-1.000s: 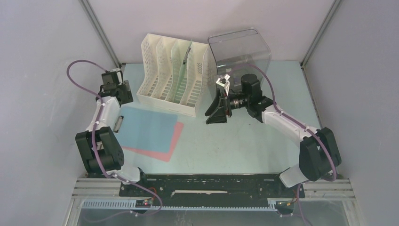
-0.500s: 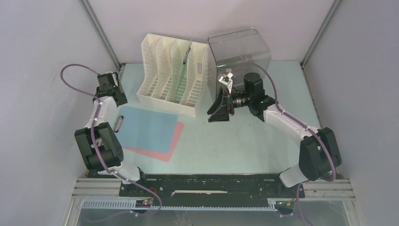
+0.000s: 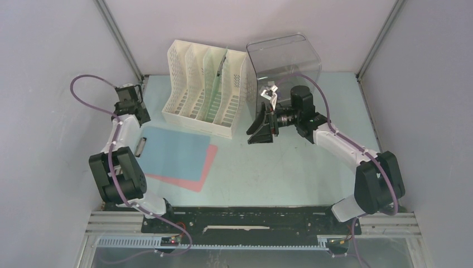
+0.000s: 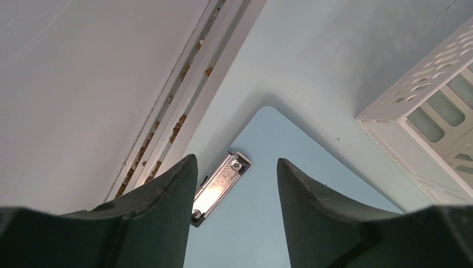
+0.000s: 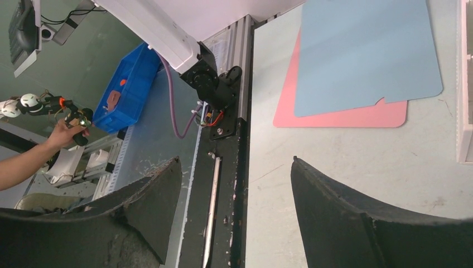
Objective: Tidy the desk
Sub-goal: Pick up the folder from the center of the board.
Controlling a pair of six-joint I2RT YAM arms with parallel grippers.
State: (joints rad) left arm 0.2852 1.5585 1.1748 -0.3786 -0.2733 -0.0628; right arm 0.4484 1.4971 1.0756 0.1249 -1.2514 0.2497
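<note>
Wide and empty: left claw (image 4: pixel 237 167) and right claw (image 5: pixel 234 167) over the pale mint-green flat table (image 3: pixel 290 167)

The left claw hovers above the silver metal clip (image 4: pixel 220 187) of a blue clipboard (image 4: pixel 262 223) by the table's left edge; the right claw hangs above its middle

The pale mint-green flat surface (image 3: pixel 290 167) carries a white perforated plastic file rack (image 3: pixel 192 120), standing between the left claw (image 4: pixel 237 162) and the right claw (image 3: pixel 257 137). A clear plastic box (image 3: pixel 284 58) stands just behind the right claw. Beneath the left claw lies a blue clipboard (image 4: pixel 268 212) with a metal clip (image 4: pixel 220 187), overlapping a pink board (image 5: pixel 340 118).
</note>
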